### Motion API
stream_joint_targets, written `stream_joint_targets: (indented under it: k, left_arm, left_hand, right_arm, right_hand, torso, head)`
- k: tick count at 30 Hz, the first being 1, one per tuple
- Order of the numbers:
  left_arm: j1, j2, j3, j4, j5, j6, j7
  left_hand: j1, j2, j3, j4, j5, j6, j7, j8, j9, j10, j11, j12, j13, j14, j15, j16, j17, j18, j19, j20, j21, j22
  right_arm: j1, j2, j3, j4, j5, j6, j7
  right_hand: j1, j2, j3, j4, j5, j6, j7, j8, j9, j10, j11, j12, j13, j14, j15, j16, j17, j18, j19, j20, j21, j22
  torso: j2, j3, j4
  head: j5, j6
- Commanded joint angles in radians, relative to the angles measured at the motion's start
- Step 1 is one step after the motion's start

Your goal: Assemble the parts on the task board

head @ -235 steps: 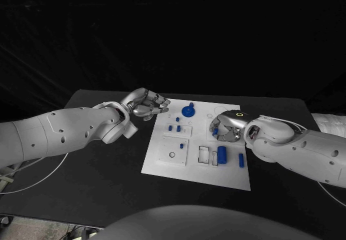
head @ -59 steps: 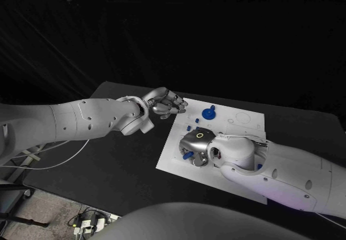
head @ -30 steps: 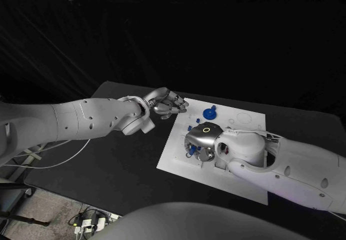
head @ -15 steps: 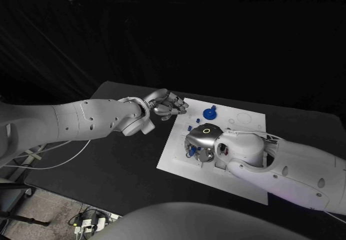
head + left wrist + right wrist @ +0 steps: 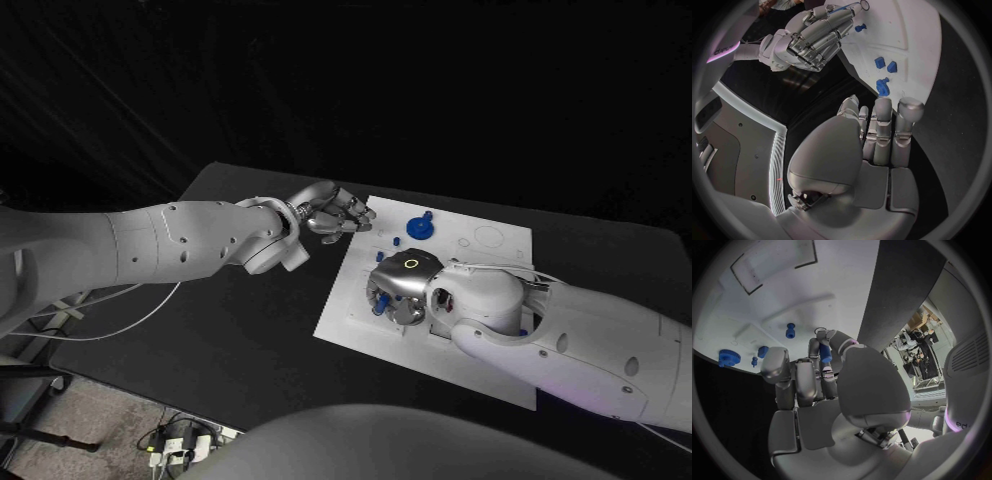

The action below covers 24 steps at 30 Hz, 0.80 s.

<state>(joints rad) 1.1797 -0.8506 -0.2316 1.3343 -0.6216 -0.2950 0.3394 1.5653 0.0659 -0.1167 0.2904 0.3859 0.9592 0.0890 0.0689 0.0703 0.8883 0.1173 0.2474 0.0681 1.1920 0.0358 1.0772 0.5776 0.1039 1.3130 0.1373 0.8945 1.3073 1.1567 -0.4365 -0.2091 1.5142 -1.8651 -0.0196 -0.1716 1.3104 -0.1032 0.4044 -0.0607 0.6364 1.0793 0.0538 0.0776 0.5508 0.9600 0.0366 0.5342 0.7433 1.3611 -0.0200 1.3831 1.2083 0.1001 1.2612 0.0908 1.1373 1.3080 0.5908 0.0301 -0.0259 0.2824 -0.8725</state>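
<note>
Over the last 2 seconds the right robot hand (image 5: 397,291) has drifted left over the task board (image 5: 476,258) and now hangs low over its middle, pinching a small blue peg (image 5: 824,354) between thumb and fingers; insertion looks near, and a round hole is visible beneath it. The left robot hand (image 5: 332,212) has stayed at the board's far-left corner above the tabletop (image 5: 216,330), fingers curled, grasping nothing. The blue gear (image 5: 420,225) sits near the board's far edge.

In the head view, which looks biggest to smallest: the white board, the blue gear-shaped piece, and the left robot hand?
1. Task board, by far the largest.
2. Left robot hand.
3. Blue gear-shaped piece, smallest.
The robot hand hangs nearer the camera, so it may look bigger than it is.
</note>
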Motion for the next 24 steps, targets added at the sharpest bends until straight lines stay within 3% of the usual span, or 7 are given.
stream_joint_targets:
  k: [1,16,24]
  left_arm:
    - [0.0,0.001,0.001,0.001,0.0,0.016,0.002]
    - [-0.001,0.004,0.001,-0.001,0.0,0.021,0.001]
    - [-0.001,0.004,0.001,-0.002,0.0,0.024,0.0]
  left_hand:
    - [0.001,0.009,-0.003,0.002,0.004,0.001,0.005,-0.004,-0.001,0.007,0.002,0.003,0.001,-0.006,0.0,-0.004,-0.001,0.012,-0.008,0.001,-0.003,0.107]
    - [0.002,0.009,-0.003,0.001,0.004,0.001,0.005,-0.004,-0.001,0.007,0.002,0.003,0.001,-0.007,0.0,-0.004,-0.001,0.012,-0.009,0.001,-0.004,0.107]
    - [0.002,0.009,-0.003,0.001,0.004,0.001,0.005,-0.004,-0.001,0.007,0.002,0.003,0.001,-0.007,0.0,-0.004,-0.001,0.012,-0.009,0.001,-0.004,0.107]
  right_arm:
    - [-0.002,0.003,0.0,-0.003,-0.015,-0.007,0.001]
    - [-0.01,0.009,0.0,-0.01,-0.044,0.003,0.003]
    - [-0.012,0.012,0.0,-0.011,-0.046,0.005,0.005]
  right_hand:
    - [-0.007,-0.004,-0.004,-0.003,-0.005,0.001,0.009,0.003,0.005,-0.007,-0.001,0.0,-0.001,0.004,-0.003,0.0,0.0,0.002,0.0,-0.003,0.003,0.127]
    - [-0.003,-0.004,-0.004,-0.008,-0.007,-0.01,0.008,-0.001,0.009,-0.015,0.002,-0.003,0.001,0.003,-0.001,-0.001,-0.001,0.002,-0.001,-0.002,0.0,0.127]
    - [-0.005,-0.003,-0.005,-0.011,-0.02,-0.054,0.004,-0.014,0.013,-0.028,0.008,-0.009,0.004,-0.002,0.003,-0.003,-0.005,0.003,-0.004,0.001,-0.006,0.126]
  torso:
    - [0.0,0.0,-0.0009]
    - [0.0,0.0,-0.0007]
    - [0.0,0.0,-0.0005]
  head:
    - [0.001,0.0]
    - [0.002,0.0]
    - [0.002,0.0]
